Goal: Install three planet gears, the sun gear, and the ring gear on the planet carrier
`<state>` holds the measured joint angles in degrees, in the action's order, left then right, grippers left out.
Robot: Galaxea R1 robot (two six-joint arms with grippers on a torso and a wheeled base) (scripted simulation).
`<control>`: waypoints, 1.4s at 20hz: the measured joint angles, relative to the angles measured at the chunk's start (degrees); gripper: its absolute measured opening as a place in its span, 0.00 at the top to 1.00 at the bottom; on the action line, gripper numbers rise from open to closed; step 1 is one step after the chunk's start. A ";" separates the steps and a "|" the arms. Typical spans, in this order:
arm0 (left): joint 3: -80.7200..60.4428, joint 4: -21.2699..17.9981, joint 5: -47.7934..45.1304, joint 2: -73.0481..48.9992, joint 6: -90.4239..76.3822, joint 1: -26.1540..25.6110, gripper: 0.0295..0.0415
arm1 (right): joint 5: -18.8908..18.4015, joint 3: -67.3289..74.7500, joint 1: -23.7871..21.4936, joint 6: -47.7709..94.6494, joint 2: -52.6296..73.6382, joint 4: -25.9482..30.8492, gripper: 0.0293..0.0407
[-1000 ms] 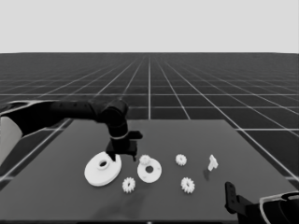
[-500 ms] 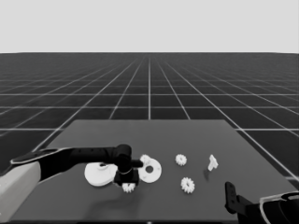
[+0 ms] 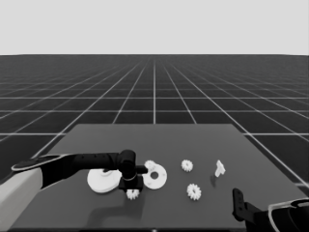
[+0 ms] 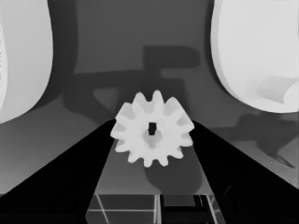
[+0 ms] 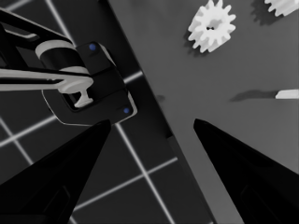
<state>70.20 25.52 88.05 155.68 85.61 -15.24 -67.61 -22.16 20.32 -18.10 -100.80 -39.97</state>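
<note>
The left gripper (image 4: 152, 140) straddles a planet gear (image 4: 152, 133), fingers apart (not yet pinching). Next, I judge, it closes and carries it to the smaller round part (image 3: 155, 176). The right gripper (image 5: 152, 128) waits open.

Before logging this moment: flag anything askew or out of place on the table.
Nothing stands out. The left hand straddles a flat-lying gear between the larger round part and smaller round part.

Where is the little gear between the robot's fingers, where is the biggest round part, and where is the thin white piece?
Small gear (image 4: 152, 134): left wrist view, on its hub beside the centre hole.
Larger round part (image 3: 102, 181): head view, on its flat top.
Thin white piece (image 3: 219, 168): head view, on its middle.
</note>
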 joint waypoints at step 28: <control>13.78 -6.37 0.43 13.38 -0.52 6.15 0.86 | 0.00 0.00 0.00 0.00 0.00 0.00 0.19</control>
<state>83.98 19.15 88.49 169.06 85.09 -9.09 -67.61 -22.16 20.32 -18.10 -100.80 -39.97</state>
